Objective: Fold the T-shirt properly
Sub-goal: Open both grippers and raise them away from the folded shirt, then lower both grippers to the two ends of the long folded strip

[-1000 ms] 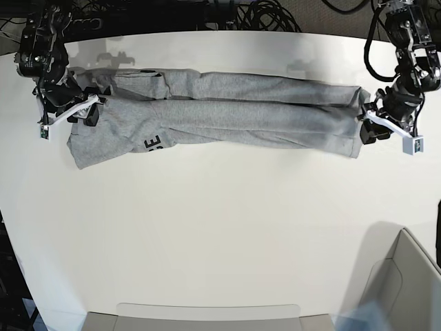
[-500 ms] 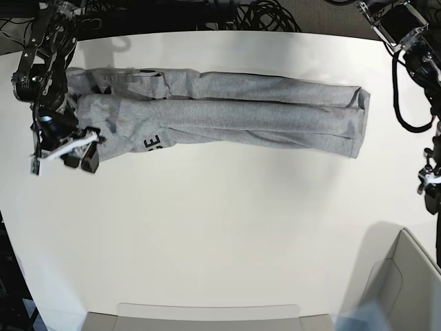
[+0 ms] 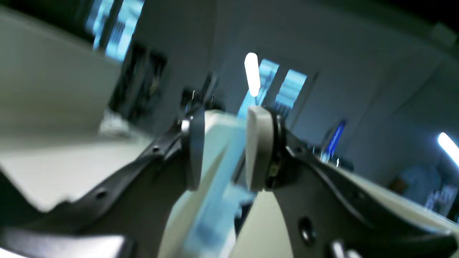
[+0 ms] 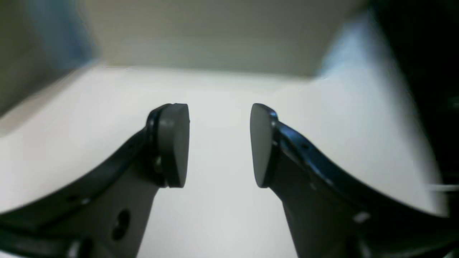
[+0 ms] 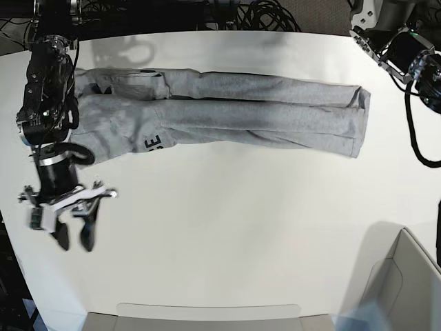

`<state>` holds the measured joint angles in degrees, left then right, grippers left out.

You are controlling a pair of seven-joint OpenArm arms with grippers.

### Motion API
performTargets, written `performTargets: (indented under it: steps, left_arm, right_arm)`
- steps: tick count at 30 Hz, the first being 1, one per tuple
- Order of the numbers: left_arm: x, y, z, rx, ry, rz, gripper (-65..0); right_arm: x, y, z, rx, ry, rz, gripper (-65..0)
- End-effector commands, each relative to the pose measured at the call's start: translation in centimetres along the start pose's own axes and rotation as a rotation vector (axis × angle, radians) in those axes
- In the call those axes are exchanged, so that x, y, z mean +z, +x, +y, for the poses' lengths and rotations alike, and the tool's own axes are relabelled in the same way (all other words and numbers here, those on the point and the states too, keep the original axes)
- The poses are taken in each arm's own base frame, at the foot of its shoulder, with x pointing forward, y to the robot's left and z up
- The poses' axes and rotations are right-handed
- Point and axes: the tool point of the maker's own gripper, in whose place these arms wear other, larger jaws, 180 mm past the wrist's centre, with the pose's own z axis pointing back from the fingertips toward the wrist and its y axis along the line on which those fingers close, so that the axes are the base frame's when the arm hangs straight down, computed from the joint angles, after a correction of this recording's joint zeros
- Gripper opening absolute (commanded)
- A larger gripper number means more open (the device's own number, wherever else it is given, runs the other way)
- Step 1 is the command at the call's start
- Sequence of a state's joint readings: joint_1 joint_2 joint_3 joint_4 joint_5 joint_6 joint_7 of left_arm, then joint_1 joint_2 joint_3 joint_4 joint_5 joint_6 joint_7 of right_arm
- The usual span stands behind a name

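Note:
The light-grey T-shirt (image 5: 227,110) lies folded into a long narrow strip across the far part of the white table (image 5: 241,227), with a bit of black lettering (image 5: 153,143) showing near its left end. My right gripper (image 5: 74,238) is open and empty, hanging over bare table at the left, well in front of the shirt. Its wrist view shows the open gripper (image 4: 218,143) over white table. My left gripper (image 3: 224,147) is open and empty, aimed up at the room. It is out of the base view; only its arm (image 5: 406,52) shows at the top right.
A cardboard box (image 5: 403,289) stands at the front right corner. A grey tray edge (image 5: 207,314) runs along the front. Black cables (image 5: 262,15) lie behind the table's far edge.
Both grippers have left the shirt's ends. The right arm has swung toward the front left of the table. The left gripper has lifted out of the base view. The shirt has stayed put.

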<state>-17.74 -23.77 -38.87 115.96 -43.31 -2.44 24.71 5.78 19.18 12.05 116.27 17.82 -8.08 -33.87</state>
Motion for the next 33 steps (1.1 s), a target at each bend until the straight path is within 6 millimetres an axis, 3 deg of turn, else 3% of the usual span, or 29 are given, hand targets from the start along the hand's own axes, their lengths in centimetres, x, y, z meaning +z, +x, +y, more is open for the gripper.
performTargets:
  steps: [1,3,6,7,9,11,15,19,23,26,29,33]
  left_arm:
    - [0.1,0.8,-0.2,0.003,-0.002,-0.034,-46.1]
    - [0.1,0.6,-0.6,0.018,-0.005,-0.042,-46.1]
    - [-0.2,-0.2,-2.5,0.030,-0.054,-0.034,-46.4]
    - [-0.3,-0.2,-3.0,0.022,-0.065,-0.044,-46.8]
    - [-0.3,-0.1,-3.2,-0.015,-0.062,-0.068,-48.1]
    - [-0.4,-0.6,-3.8,0.028,-0.085,-0.047,-47.6]
    - [0.4,-2.2,-5.2,0.295,-0.162,0.044,-45.1]
    - [2.0,-5.3,-3.7,0.145,-0.111,0.137,-45.2]
    - [2.6,-7.8,-4.2,0.055,-0.140,0.279,-41.4]
    - [5.5,-13.3,-5.2,0.021,-0.237,0.680,-39.9]
    - [9.8,-17.0,-5.4,0.060,-0.292,1.046,-39.7]
    - [11.9,-16.7,-5.1,0.116,-0.320,1.184,-33.3]
  right_arm:
    - [-0.2,2.9,0.8,-0.018,0.004,-0.116,-37.5]
    - [-0.3,3.3,2.5,-0.031,0.010,-0.154,-37.5]
    - [-0.1,4.4,8.1,0.062,0.099,-0.253,-37.5]
    - [0.2,5.3,8.6,0.152,0.084,-0.318,-37.5]
    - [0.5,8.6,7.6,0.253,0.005,-0.457,-37.5]
    - [0.5,10.6,7.3,0.201,-0.030,-0.517,-37.5]
    - [0.7,11.1,10.7,0.146,0.044,-0.540,-37.5]
    - [0.8,11.0,9.6,0.145,0.012,-0.532,-37.5]
    - [1.1,8.1,9.9,0.101,0.047,-0.453,-37.5]
    - [0.8,4.7,10.2,0.100,0.112,-0.307,-37.5]
    - [0.5,1.5,8.1,0.032,0.122,-0.139,-37.4]
    - [1.2,-2.3,6.2,-0.071,0.190,0.068,-37.3]
